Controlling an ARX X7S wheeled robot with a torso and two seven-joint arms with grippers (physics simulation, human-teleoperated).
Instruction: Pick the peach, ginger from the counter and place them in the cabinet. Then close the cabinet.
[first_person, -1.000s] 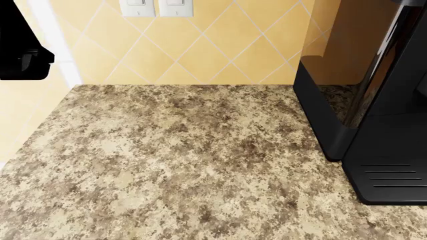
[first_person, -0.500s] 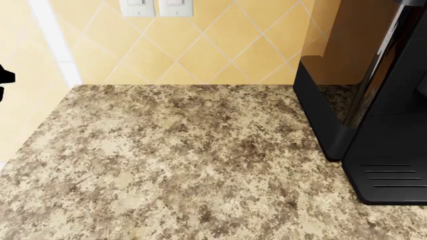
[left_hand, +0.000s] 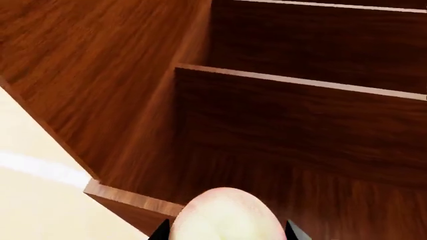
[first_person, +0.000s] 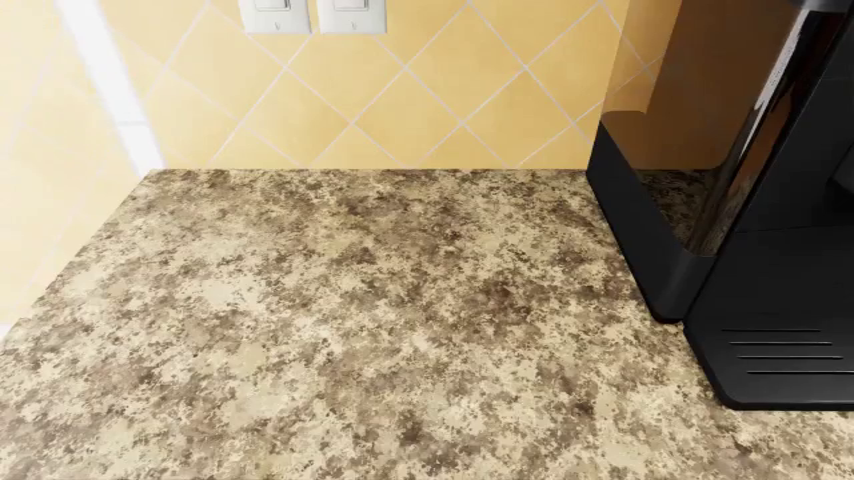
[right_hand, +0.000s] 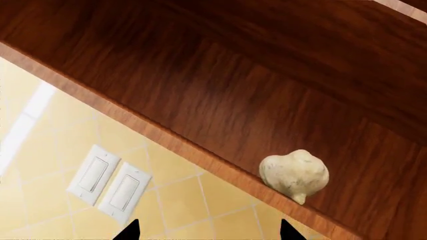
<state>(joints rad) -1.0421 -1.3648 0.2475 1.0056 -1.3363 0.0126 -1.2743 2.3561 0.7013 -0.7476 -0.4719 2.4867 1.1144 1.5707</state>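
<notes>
Left claw (left_hand: 225, 235) gripping the peach (left_hand: 225, 215), with a dark fingertip (left_hand: 160, 233) showing on each side of the pale round fruit. Holding it just in front of the open wooden cabinet (left_hand: 280, 125), close to the front edge of the bottom shelf (left_hand: 127, 197), with another shelf (left_hand: 300, 85) showing further in.

Right claw (right_hand: 207, 231) standing open and holding nothing, only two dark fingertips (right_hand: 128, 231) peeking in, set well apart. Pointing toward the cabinet's bottom shelf (right_hand: 220, 105) from in front. Ginger (right_hand: 294, 175) sitting on that shelf, right at its front edge (right_hand: 173, 142), touching no claw. Two white light switches (right_hand: 110, 184) showing on the yellow tiled wall (right_hand: 40, 150) under the shelf.

Head view showing none of that: no claw, no peach, no ginger, no cabinet. Showing only the speckled counter (first_person: 347, 330), the yellow tiled wall behind its back edge, the bottoms of the two switches (first_person: 314, 15), and a black machine (first_person: 747, 230) standing at the counter's right edge.
</notes>
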